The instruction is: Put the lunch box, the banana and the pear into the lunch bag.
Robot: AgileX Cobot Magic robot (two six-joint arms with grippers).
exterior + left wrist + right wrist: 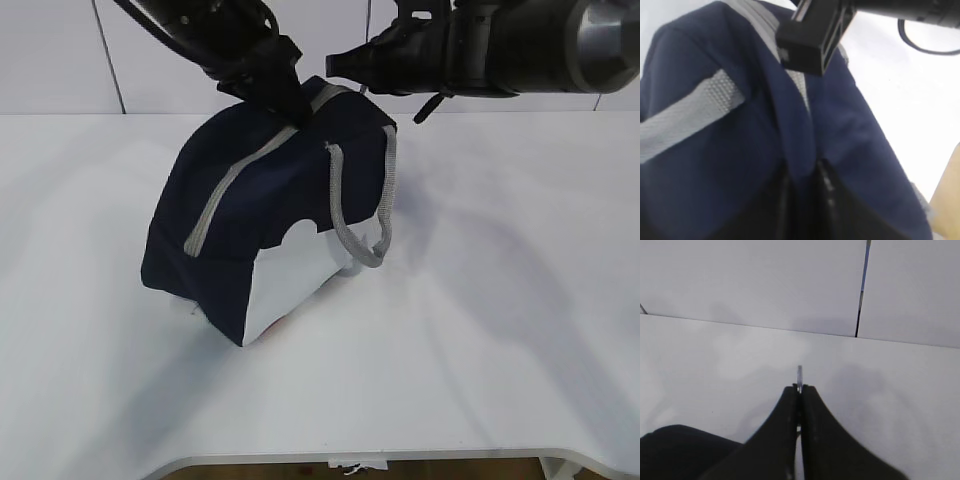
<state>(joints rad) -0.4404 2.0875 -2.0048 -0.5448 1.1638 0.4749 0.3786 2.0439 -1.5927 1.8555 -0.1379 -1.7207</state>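
- The right gripper [800, 390] is pointing out over the white table [715, 360], jaws pressed together.
- A thin silvery sliver [800, 374] is sticking out between the tips (too small to identify).
- A dark shape [680, 450] is filling the lower left corner.

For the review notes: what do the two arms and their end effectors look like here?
Both arms are black. The right arm has a glossy cylindrical body with a grey end cap and a loose black cable. The right end effector has slim, curved black fingers. The left end effector is blocky and black.
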